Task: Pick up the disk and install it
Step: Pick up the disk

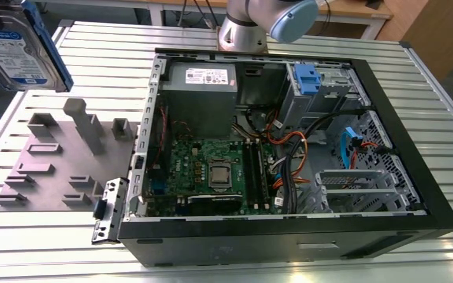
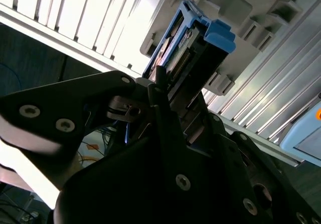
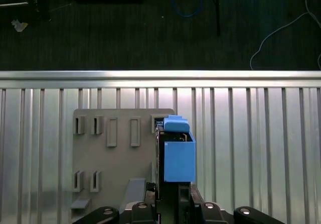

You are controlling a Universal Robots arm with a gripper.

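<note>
We are in a robotics lab or workshop. A ribbed silver aluminium-profile table point(image 1: 92, 47) carries an open black desktop computer case point(image 1: 250, 242) with its green motherboard point(image 1: 203, 171) bared. Beside the case lies a flat grey plastic fixture plate with slots and posts point(image 1: 53, 177). A silver robot arm base with a pale blue joint cap point(image 1: 242, 29) stands at the table's far edge. In the first wrist view we see loose cables point(image 3: 192, 15) on a dark floor point(image 3: 100, 33). Light wooden desks point(image 1: 353, 9) stand behind.

The disk point(image 1: 16, 47) between the matt black fingers point(image 2: 163, 101): shiny metal, smooth blue plastic frame. Below them, ribbed bright-metal table point(image 3: 251, 133), matt grey plate point(image 3: 120, 153).
</note>
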